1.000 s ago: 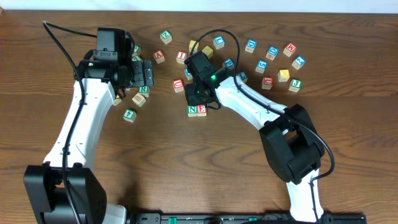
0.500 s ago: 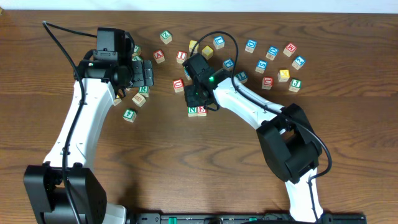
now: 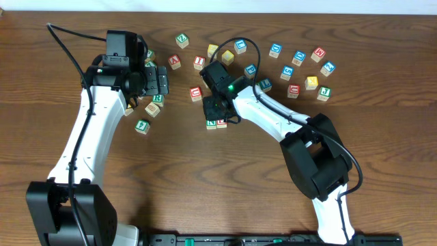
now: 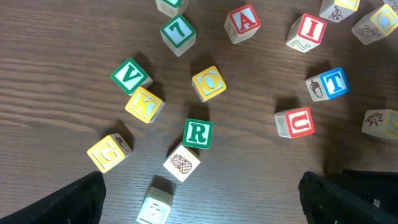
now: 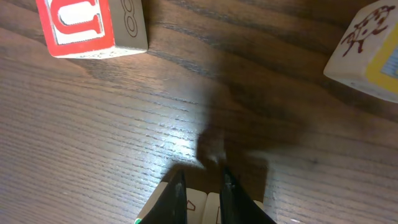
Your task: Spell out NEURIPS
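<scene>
The green N cube (image 3: pixel 212 124) and red E cube (image 3: pixel 222 123) sit side by side at mid-table, partly under my right gripper (image 3: pixel 217 114). In the right wrist view that gripper (image 5: pixel 202 186) has its fingers nearly together, holding nothing, just above the seam between the two cubes. A red U cube (image 5: pixel 81 25) lies ahead of it, also seen as the U cube (image 4: pixel 295 122) in the left wrist view. My left gripper (image 4: pixel 202 205) hangs wide open above a green R cube (image 4: pixel 198 133). A red I cube (image 4: pixel 308 30) lies farther back.
Around the R lie other cubes: green V (image 4: pixel 130 76), yellow K (image 4: pixel 144 104), yellow O (image 4: pixel 209 83), yellow G (image 4: pixel 109 152), a pineapple cube (image 4: pixel 182 163), red A (image 4: pixel 244 22) and blue T (image 4: pixel 329 84). Several more cubes (image 3: pixel 300 72) are scattered at the back right.
My right gripper has slid slightly toward the table's front, now covering more of the N and E cubes. The left arm has not moved.
</scene>
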Controlling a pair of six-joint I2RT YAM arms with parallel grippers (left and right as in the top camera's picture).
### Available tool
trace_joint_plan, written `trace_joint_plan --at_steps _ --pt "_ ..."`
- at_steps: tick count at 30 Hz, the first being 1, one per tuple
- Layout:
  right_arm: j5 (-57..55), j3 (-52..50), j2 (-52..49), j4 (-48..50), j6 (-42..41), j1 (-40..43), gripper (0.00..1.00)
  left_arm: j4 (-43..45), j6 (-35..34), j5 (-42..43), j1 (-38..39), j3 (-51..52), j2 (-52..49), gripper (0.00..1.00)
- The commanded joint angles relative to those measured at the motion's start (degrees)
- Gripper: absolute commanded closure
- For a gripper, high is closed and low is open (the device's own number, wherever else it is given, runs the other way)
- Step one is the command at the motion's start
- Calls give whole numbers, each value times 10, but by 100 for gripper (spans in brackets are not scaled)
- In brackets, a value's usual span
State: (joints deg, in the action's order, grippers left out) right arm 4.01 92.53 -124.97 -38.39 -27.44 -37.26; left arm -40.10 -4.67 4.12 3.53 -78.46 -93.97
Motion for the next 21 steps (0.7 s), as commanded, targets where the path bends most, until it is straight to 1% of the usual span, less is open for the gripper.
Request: trace_joint_plan --at_steps 1,13,21 --pt "-2 7 -8 -5 -13 -3 87 -2 -3 -5 -1 -14 -5 2" --pt "11 7 -8 -15 -13 -3 88 -2 -3 -5 -1 -14 -5 3" --pt "14 8 -8 -9 -12 -1 87 -2 -3 -5 -1 -14 -5 2"
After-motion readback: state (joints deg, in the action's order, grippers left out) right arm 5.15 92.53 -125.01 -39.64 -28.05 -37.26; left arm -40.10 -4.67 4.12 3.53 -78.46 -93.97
